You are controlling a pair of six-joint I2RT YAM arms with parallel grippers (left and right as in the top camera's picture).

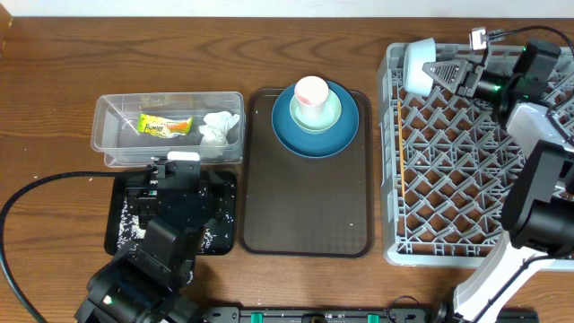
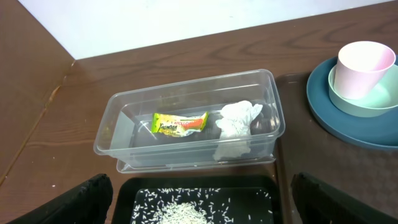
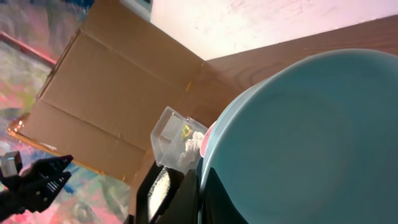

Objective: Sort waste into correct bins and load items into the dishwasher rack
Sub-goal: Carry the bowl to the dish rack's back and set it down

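Left claw [image 1: 184, 165]: we see it spread wide, hovering over the black tray [image 1: 224, 235] scattered with rice grains [image 2: 180, 213].
Right claw [image 1: 439, 70]: we see it pinching the pale bowl [image 1: 417, 65], which is tipped on edge.
Pale bowl: over the rack [image 1: 466, 179], at the far corner beside the serving tray [image 1: 305, 206].
Clear tub [image 2: 109, 134]: holds the snack wrapper [image 2: 180, 123] and tissue [image 2: 239, 121].
Serving tray: carries the blue plate [image 1: 291, 135], mint bowl [image 1: 332, 112] and pink cup [image 1: 311, 92], stacked.
Chopsticks [image 1: 400, 148]: along the rack's left edge.

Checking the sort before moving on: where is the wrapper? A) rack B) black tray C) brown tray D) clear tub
D: the wrapper lies inside the clear tub, beside the tissue.
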